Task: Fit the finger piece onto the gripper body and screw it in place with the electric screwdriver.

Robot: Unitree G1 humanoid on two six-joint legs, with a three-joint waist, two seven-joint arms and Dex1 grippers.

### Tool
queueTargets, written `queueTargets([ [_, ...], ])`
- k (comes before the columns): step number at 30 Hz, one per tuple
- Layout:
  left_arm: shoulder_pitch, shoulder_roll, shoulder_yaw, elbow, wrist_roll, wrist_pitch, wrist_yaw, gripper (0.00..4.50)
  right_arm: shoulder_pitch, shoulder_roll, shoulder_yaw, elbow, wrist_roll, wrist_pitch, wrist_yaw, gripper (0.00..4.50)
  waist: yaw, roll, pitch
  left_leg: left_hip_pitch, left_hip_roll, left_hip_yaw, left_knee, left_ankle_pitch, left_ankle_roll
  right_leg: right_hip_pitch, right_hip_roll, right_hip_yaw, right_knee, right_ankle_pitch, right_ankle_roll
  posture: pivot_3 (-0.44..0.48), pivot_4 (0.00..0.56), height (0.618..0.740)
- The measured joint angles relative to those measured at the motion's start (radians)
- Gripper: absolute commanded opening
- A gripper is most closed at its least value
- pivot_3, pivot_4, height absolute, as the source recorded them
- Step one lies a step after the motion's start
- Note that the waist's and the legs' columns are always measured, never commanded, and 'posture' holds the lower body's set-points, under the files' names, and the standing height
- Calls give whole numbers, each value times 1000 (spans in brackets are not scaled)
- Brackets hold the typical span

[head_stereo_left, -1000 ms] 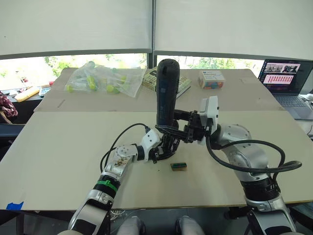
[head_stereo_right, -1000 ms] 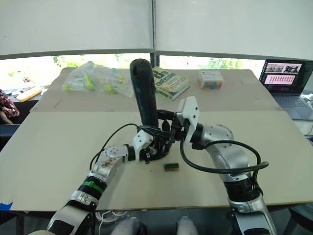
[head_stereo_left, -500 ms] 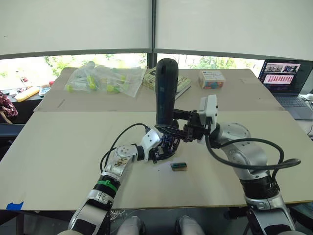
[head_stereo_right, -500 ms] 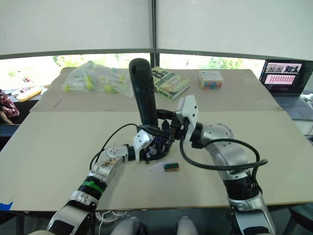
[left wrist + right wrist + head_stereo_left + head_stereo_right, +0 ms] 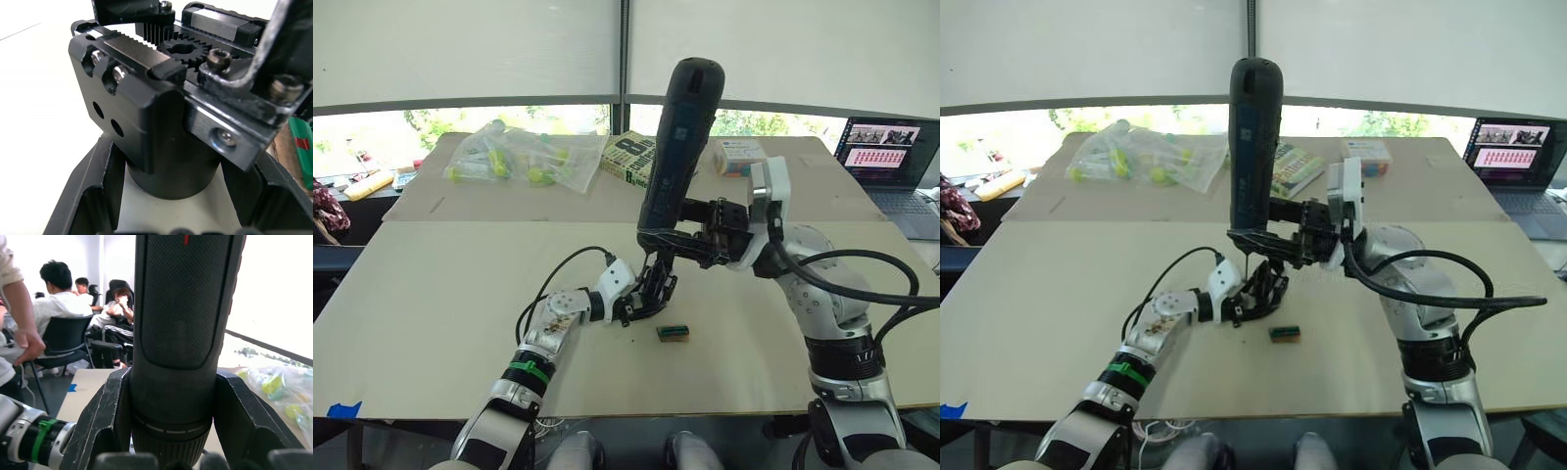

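My right gripper [image 5: 671,241] is shut on the lower end of the electric screwdriver [image 5: 680,137], a thick black cylinder held upright and leaning slightly. Its thin bit [image 5: 1246,262] points down just above the gripper body [image 5: 654,286]. That body [image 5: 161,122], black with a toothed gear and racks on top, stands on the table with my left gripper [image 5: 646,297] shut around its round base. I cannot tell the finger piece apart from the dark assembly.
A small green box [image 5: 672,333] lies just in front of the gripper body. At the back are a bag of yellow-green parts [image 5: 524,157], a book [image 5: 634,157], a small carton [image 5: 736,155] and a laptop [image 5: 886,157]. Seated people [image 5: 58,303] show in the right wrist view.
The right arm has lifted the screwdriver up and to the right, so its bit has come off the gripper body and hangs above it. The left gripper holds still.
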Motion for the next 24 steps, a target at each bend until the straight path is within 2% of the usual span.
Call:
queueTargets([
  [1, 0, -1, 1, 0, -2, 1, 0, 2300, 8, -8, -8, -14, 18, 9, 5, 1950, 1, 0, 0, 0, 0, 0, 0, 0, 0, 0, 0, 0, 0, 0, 0, 0, 150, 740],
  [3, 1, 0, 4, 0, -5, 3, -1, 3405, 16, -27, -25, -36, 55, 28, 11, 1950, 1, 0, 0, 0, 0, 0, 0, 0, 0, 0, -1, 0, 0, 0, 0, 0, 150, 740],
  [5, 2, 1, 9, -3, -8, 10, 0, 4248, 24, -53, -57, -70, 112, 66, 7, 1950, 1, 0, 0, 0, 0, 0, 0, 0, 0, 0, -1, 0, 0, 0, 0, 0, 150, 740],
  [6, 3, 3, 12, -7, -12, 19, 1, 4427, 31, -69, -82, -91, 169, 107, -6, 1950, 1, 0, 0, 0, 0, 0, 0, 0, 0, 0, -1, 0, 0, 0, 0, 0, 150, 740],
  [11, 68, 101, 27, -104, -39, 26, -42, 4427, 70, -220, -220, -153, 432, 297, -74, 1950, -13, 0, 1, 0, 2, 0, -4, 0, -1, -3, -10, 0, 0, -1, -1, 0, 150, 740],
  [15, 156, 224, 86, -196, -84, 30, -92, 4427, 120, -371, -294, -137, 481, 373, -65, 1950, -22, 0, 1, 0, 2, 1, -8, 0, -1, -5, -12, 0, -1, -4, -8, 0, 150, 740],
  [17, 205, 290, 137, -228, -119, 40, -119, 4427, 135, -457, -326, -85, 468, 400, -35, 1950, -22, 0, 1, 0, 1, 1, -9, 0, -1, -7, -12, 0, -1, -5, -10, 0, 150, 740],
  [20, 311, 395, 242, -304, -239, 35, -235, 4427, 167, -692, -309, 84, 369, 468, 76, 1950, -20, 1, 3, -6, 0, 5, -9, 0, -1, -13, -16, -3, -1, -6, -11, 0, 150, 740],
  [22, 367, 468, 306, -341, -308, 40, -317, 4427, 156, -801, -243, 217, 269, 507, 126, 1950, -18, 2, 5, -7, 0, 6, -9, 0, 0, -14, -17, -4, -2, -6, -11, 0, 150, 740],
  [24, 385, 513, 344, -371, -355, 45, -371, 4427, 100, -846, -114, 296, 151, 519, 162, 1950, -19, 3, 5, -7, 0, 7, -9, 0, 0, -14, -17, -4, -3, -6, -12, 0, 150, 740],
])
